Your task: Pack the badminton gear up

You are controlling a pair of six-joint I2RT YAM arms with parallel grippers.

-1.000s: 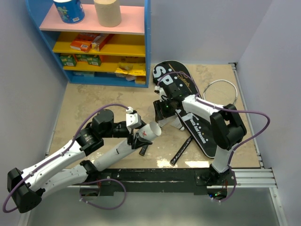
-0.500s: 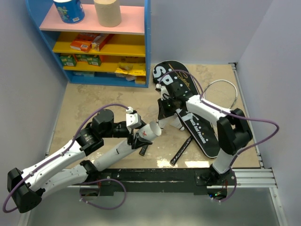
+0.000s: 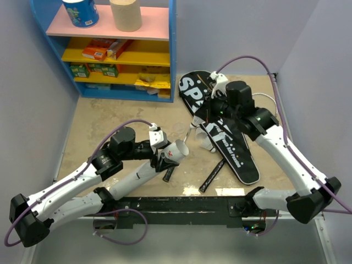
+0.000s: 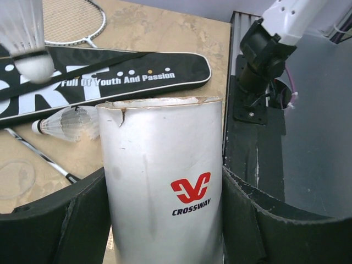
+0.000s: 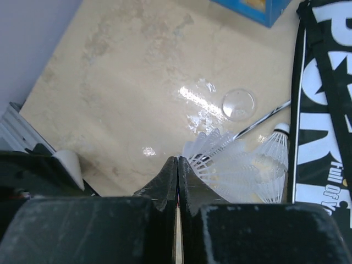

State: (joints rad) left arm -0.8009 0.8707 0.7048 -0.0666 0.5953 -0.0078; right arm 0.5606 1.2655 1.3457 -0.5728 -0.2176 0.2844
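Note:
My left gripper (image 4: 165, 184) is shut on the long white tube (image 4: 159, 165), its torn open end (image 3: 179, 148) facing the right arm. Raised over the bag, my right gripper (image 5: 177, 158) is shut on the feather rim of a white shuttlecock (image 4: 27, 49) that hangs cork down. A second shuttlecock (image 5: 275, 154) lies on the table beside the black SPORT bag (image 3: 234, 151). One white-framed racket (image 3: 261, 100) lies to the right of the bag. The other racket's thin shaft (image 5: 258, 120) crosses the table, and two black handles (image 3: 212, 175) (image 3: 168, 175) lie near the front.
A clear round lid (image 5: 238, 104) lies flat on the table by the racket shaft. The blue shelf unit (image 3: 170, 66) with small boxes and paper rolls stands at the back left. A black rail (image 3: 192, 204) runs along the near edge, and walls close in on both sides.
My right gripper has shut on the shuttlecock and the arm has lifted and swung back to the right, off the bag. The left arm and the tube have stayed put.

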